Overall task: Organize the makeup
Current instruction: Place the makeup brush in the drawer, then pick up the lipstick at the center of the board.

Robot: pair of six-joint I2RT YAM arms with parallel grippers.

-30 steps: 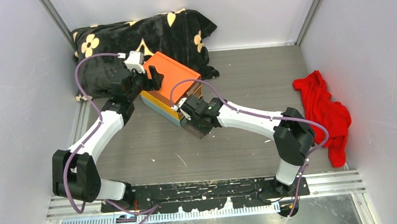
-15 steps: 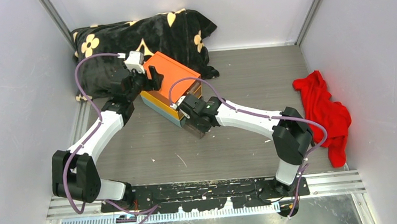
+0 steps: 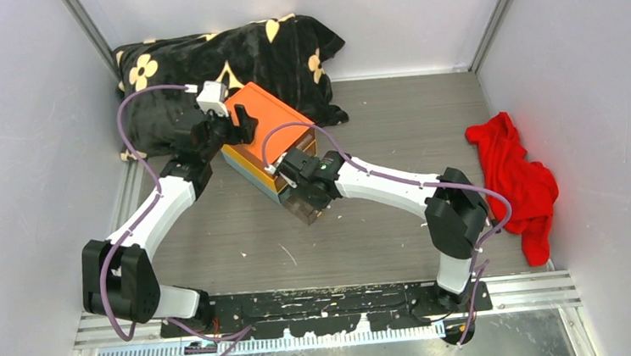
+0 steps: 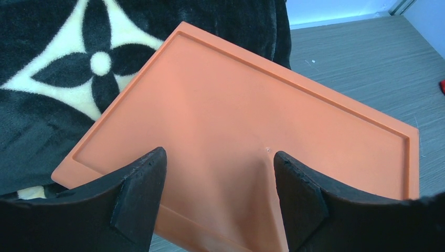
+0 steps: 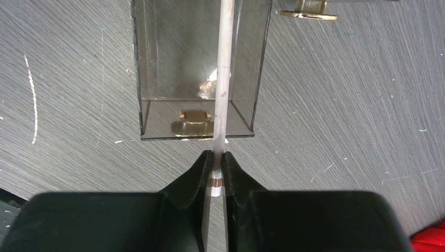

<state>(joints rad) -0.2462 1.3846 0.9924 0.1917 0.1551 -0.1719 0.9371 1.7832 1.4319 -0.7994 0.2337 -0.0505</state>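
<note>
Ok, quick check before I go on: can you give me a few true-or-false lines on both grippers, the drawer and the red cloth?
1. The right gripper pinches a thin white stick. True.
2. The clear drawer is pushed shut. False: it stands pulled out, its top open, and the stick reaches over it.
3. The left gripper has its jaws apart above the top of the orange box. True.
4. The red cloth lies on the orange box. False: it lies on the table by the right wall, well apart from the box.
</note>
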